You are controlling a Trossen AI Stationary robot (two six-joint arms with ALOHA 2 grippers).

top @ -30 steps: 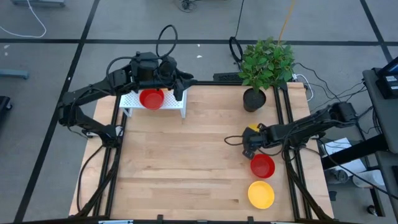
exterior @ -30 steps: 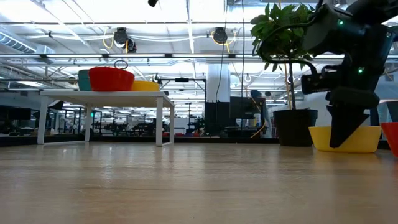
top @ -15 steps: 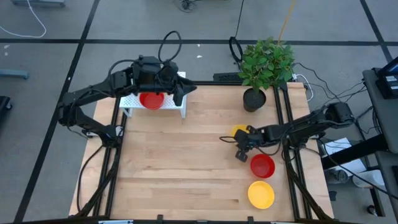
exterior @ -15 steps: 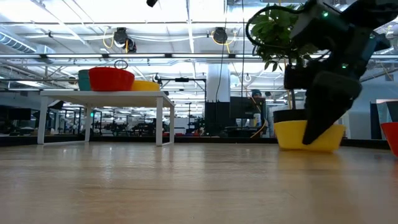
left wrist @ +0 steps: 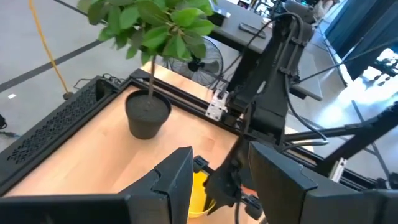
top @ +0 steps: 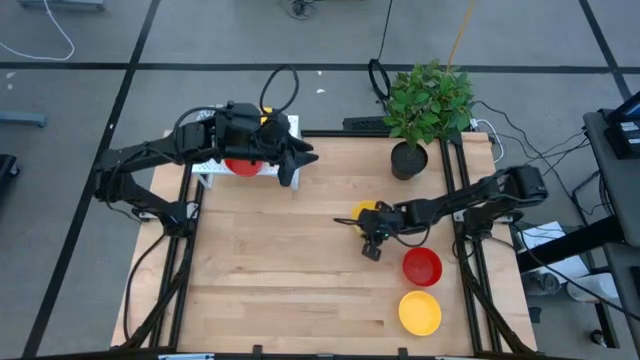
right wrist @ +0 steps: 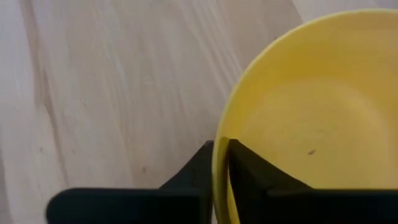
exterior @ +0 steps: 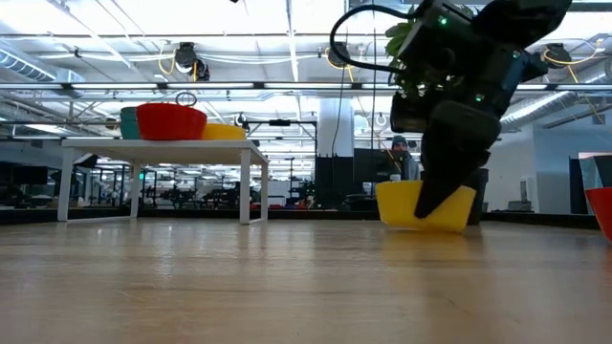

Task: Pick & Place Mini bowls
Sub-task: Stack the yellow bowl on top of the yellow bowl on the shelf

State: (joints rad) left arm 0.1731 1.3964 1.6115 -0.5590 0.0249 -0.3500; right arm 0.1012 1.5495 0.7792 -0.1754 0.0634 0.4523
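Note:
My right gripper [top: 372,230] is shut on a yellow mini bowl [top: 366,212] near the table's middle right; the low view shows the same bowl [exterior: 413,204] under the dark gripper [exterior: 438,196]. A red bowl [top: 422,266] and another yellow bowl [top: 420,312] sit on their bases near the right edge. On the white rack [top: 210,165] at the far left sits a red bowl [top: 242,165]. The low view shows that red bowl [exterior: 172,121] and a yellow one [exterior: 225,132]. My left gripper [top: 293,160] hovers open by the rack's right end, empty. My right gripper pinches the yellow bowl's rim [right wrist: 219,163], one finger [right wrist: 245,167] inside the bowl and one finger [right wrist: 198,167] outside. The fingers come from above, slanting down. The bowl sits slightly tilted, low over the wood; I cannot tell whether its base touches the table.
A black pot with a green plant [top: 408,160] stands at the far right of the table, close behind the held bowl. Bare wood [top: 280,270] stretches across the middle and near left. The left wrist view looks toward the plant pot [left wrist: 148,115] and the right arm [left wrist: 273,93].
My right gripper has carried the yellow bowl toward the table's left edge, away from the red bowl, keeping it low and shut on its rim. My left gripper has moved slightly toward the near edge.

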